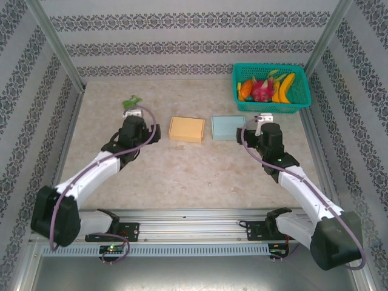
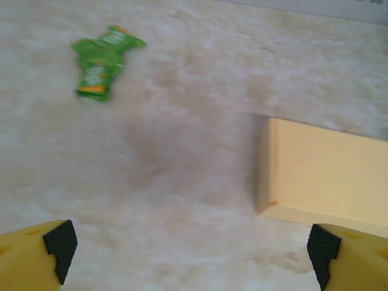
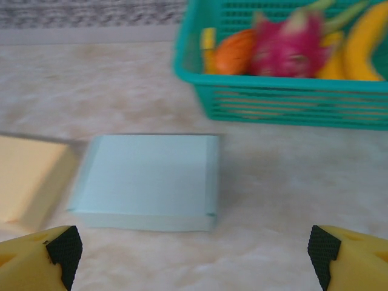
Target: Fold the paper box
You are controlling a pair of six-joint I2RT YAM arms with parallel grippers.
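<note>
Tabletop (image 1: 200, 176) is holding 2 boxes: yellow box (image 2: 327, 176) is lying ahead-right of left gripper (image 2: 191, 251), blue box (image 3: 148, 179) ahead-left of right gripper (image 3: 193, 253); both grippers gaping, empty.

Top view: set above and behind me, looking down over the whole table (image 1: 194, 176). My left wrist view: low and close, facing the yellow paper box (image 2: 327, 176) and green packet (image 2: 100, 60). My right wrist view: low and close, facing the blue paper box (image 3: 145, 179) and teal basket (image 3: 291, 106); the yellow paper box is shared at its left edge.
</note>
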